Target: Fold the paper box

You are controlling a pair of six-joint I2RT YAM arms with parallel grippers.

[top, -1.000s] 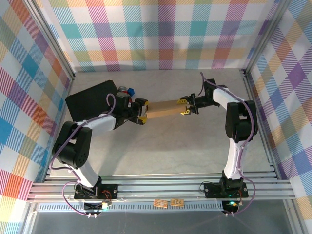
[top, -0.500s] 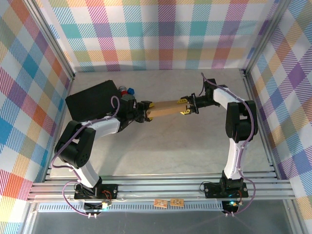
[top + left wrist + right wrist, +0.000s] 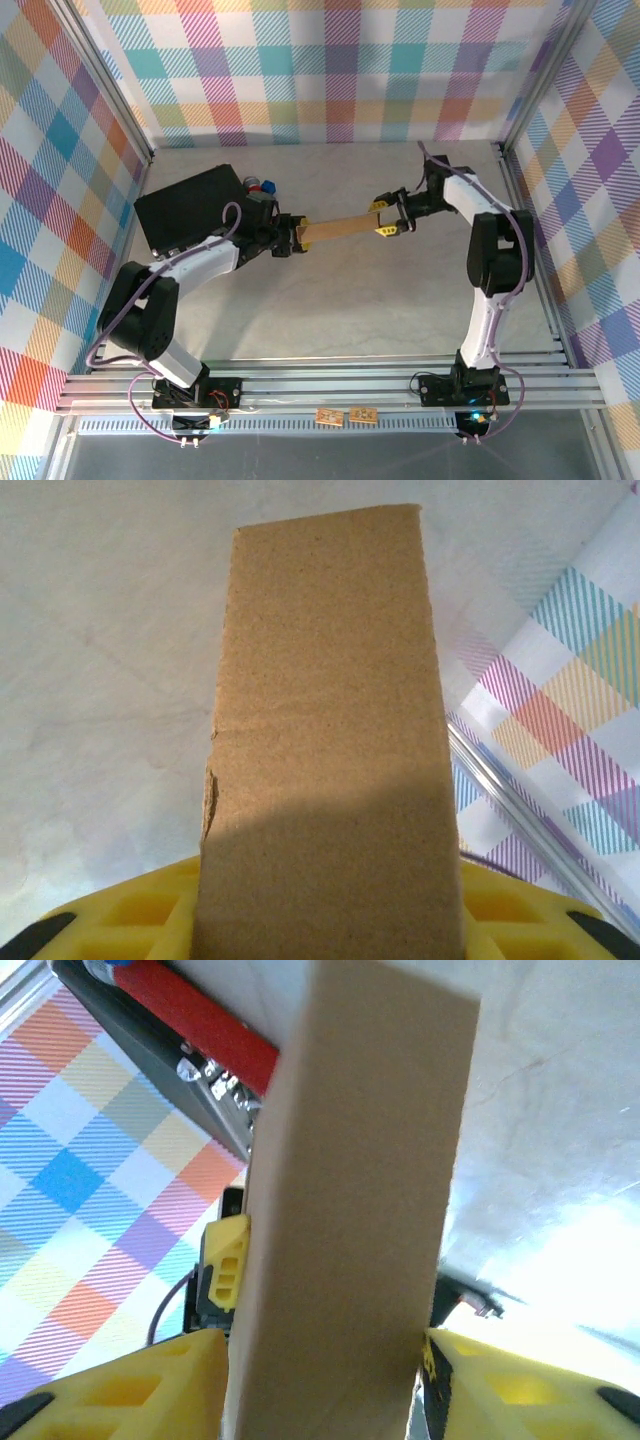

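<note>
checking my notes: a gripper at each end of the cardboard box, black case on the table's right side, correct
No: the black case sits on the left side of the table, per the top external view. The left gripper and right gripper are at the ends of the paper box.

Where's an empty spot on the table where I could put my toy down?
The biggest bare patch of table is in the near middle, bordered by the left arm, right arm and paper box. A narrower strip lies between the box and the back wall. The far left corner is crowded with the black case and the red and blue things beside it.
</note>
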